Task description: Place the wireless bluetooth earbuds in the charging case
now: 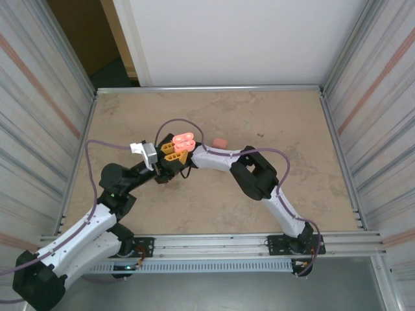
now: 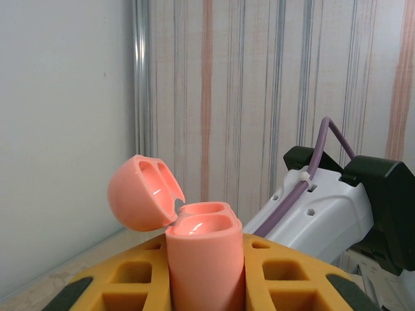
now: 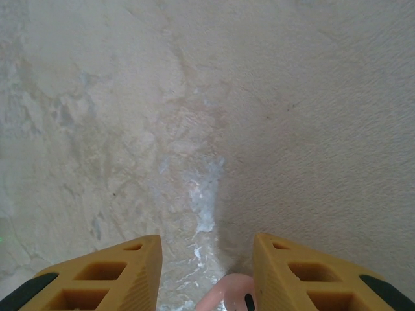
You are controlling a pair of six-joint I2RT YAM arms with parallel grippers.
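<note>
Left wrist view: the left gripper (image 2: 206,278) clamps the salmon-pink charging case (image 2: 204,256) upright between its yellow fingers (image 2: 130,282). The lid (image 2: 139,193) is swung back toward 10 o'clock, and two glossy wells show. From overhead the case (image 1: 183,139) is held over mid-table, with a loose pink piece (image 1: 220,141) near its 3 o'clock and bare table (image 1: 292,123) out to the edge rail (image 1: 340,155). The right gripper (image 3: 206,259) stands parted around a pink earbud (image 3: 232,293) at 6 o'clock; whether it pinches, I cannot tell.
</note>
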